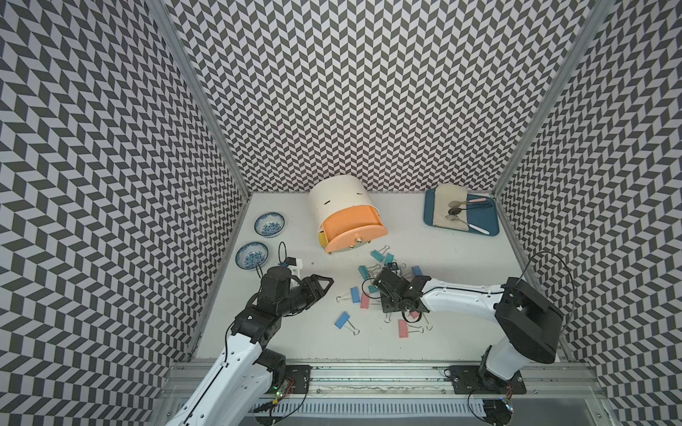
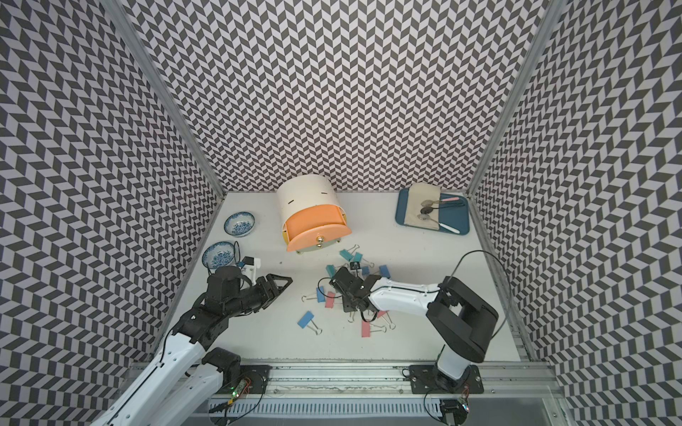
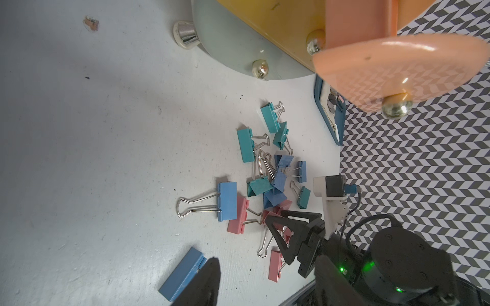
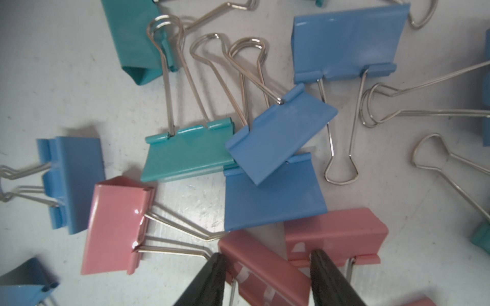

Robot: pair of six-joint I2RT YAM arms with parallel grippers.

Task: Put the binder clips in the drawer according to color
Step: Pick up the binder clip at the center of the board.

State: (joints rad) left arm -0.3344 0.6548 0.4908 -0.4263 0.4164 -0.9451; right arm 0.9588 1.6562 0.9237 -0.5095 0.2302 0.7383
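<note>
Straddling a glossy pink binder clip, right hand, grip unclear, left hand apart, empty

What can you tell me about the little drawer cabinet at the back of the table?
The drawer cabinet is small, cream and rounded, plastic-looking, standing on shiny metal feet towards the rear of the white table. Its top salmon drawer is pulled out, with no clips visible inside; the yellow front and grey-green front below are shut. Each front carries a round metal knob. The nearest binder clips lie just in front.
</note>
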